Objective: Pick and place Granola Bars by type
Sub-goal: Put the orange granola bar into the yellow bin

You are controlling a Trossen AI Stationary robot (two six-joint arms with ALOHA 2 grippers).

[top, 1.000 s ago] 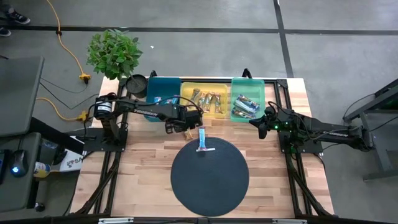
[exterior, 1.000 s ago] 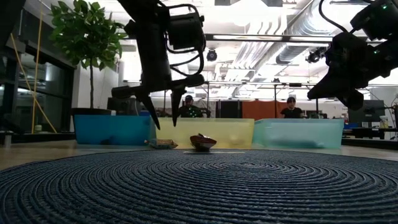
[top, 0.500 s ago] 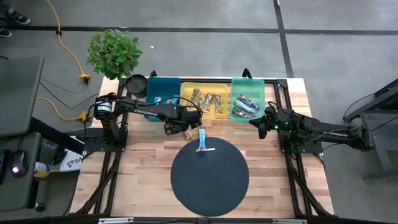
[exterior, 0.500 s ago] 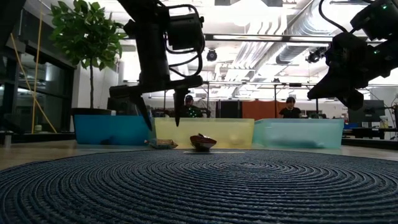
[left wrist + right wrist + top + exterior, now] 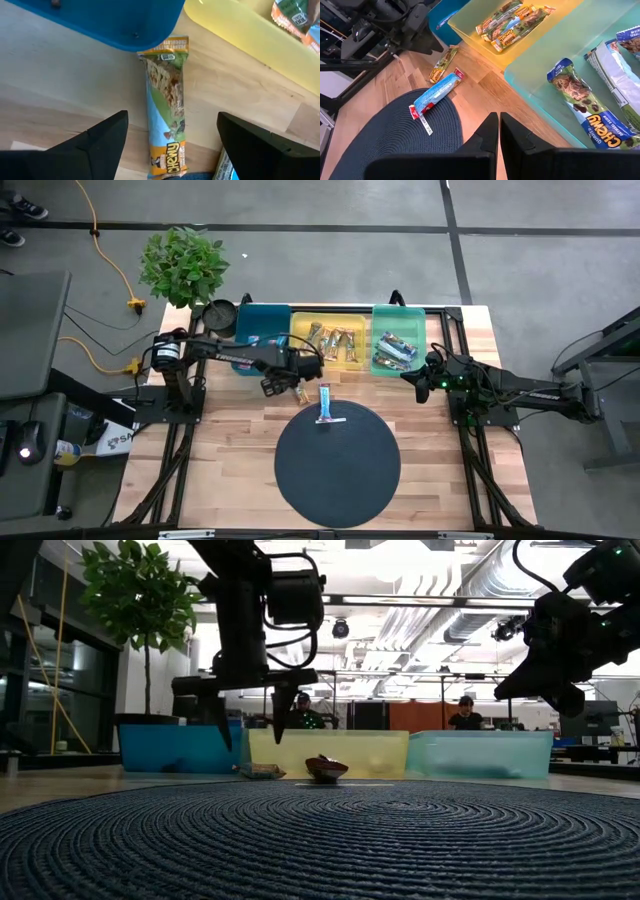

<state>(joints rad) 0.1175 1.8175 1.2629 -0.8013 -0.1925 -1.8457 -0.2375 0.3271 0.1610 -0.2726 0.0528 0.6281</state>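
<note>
The wooden table (image 5: 240, 450) carries three trays along its far edge: the teal tray (image 5: 262, 325), the yellow tray (image 5: 330, 330) and the green tray (image 5: 397, 340), with the round dark mat (image 5: 338, 470) in front of them.

The left gripper (image 5: 282, 383) hangs above the wood just in front of the teal and yellow trays, its fingers (image 5: 102, 137) spread wide and holding nothing. Between them, lying flat on the wood, is a green-and-blue wrapped granola bar (image 5: 167, 105); its far end touches or slips under the rounded corner of the teal tray, with the yellow tray's wall just to one side. A blue bar (image 5: 324, 403) lies just beyond one finger, half on the mat's rim.

The risks, as I judge them: a descent could knock a finger against the teal tray's corner or the yellow wall, shoving a tray. The fingers straddle the bar's near half, so a grip there may let the long end droop or snag under the tray corner. The nearby blue bar could be nudged or pinched along with it.

The right gripper (image 5: 420, 385) waits in front of the green tray, fingers (image 5: 485, 142) pressed together, empty, well apart from both loose bars.
</note>
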